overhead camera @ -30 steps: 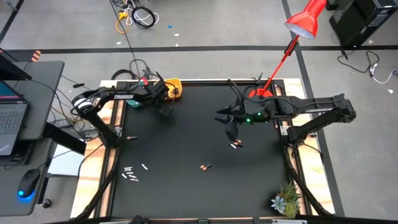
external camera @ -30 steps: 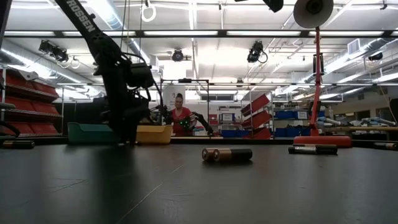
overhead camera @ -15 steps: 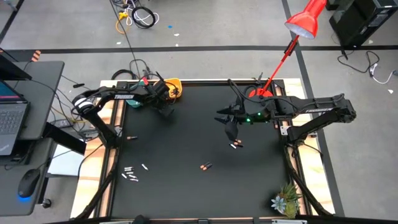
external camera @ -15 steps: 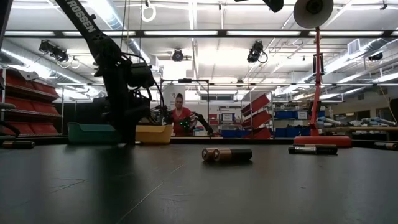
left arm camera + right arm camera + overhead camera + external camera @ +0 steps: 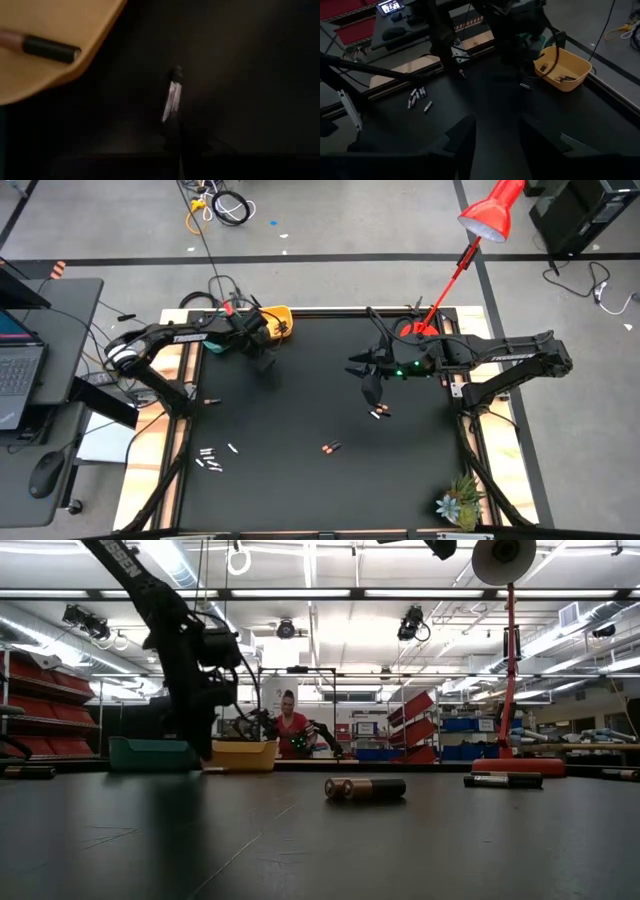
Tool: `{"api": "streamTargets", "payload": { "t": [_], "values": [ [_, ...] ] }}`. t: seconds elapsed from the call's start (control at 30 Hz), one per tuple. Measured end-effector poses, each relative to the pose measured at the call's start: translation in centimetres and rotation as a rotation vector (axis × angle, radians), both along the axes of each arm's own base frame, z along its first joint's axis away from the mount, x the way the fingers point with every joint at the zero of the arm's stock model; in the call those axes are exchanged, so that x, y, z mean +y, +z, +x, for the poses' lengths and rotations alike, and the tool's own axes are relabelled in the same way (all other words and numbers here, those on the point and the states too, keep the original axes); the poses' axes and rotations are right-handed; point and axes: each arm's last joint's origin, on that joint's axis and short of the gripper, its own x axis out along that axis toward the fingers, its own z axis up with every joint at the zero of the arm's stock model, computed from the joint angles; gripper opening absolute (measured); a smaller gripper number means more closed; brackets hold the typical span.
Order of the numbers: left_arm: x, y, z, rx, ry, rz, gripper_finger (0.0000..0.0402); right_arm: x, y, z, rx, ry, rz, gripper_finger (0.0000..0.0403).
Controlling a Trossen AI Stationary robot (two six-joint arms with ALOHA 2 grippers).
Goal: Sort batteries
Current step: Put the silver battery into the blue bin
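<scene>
High view shows my left end effector just beside the rectangular yellow plastic bin, at the far left corner of the black table. A second ago its fingers stood wide. Now they are pressed tight together, and it has lifted a little off the table.

A thin whitish-silver battery sits right at the fingertips, but I cannot tell if I am pinching it. A dark battery with a copper end lies in the bin.

My right end effector has not moved. It hangs over the middle of the table, fingers apart, holding nothing. A small battery lies near it. A little bunch of whitish batteries lies well apart, near the left edge.
</scene>
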Motion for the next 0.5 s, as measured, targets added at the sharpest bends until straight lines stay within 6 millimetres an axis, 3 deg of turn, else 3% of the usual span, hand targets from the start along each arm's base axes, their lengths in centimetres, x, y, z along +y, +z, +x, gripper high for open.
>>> {"api": "streamTargets", "payload": {
  "t": [0.3, 0.5],
  "values": [
    [-1.7, 3.5, -2.3, 0.003, 0.042, 0.019, 0.0001, -0.2, 0.1, 0.0, 0.006, 0.014, -0.05, 0.0158],
    [-0.7, 3.1, -1.3, -0.029, 0.132, 0.099, 0.0059, -0.3, 0.2, 0.1, -0.013, 0.024, -0.055, 0.0158]
  ]
}}
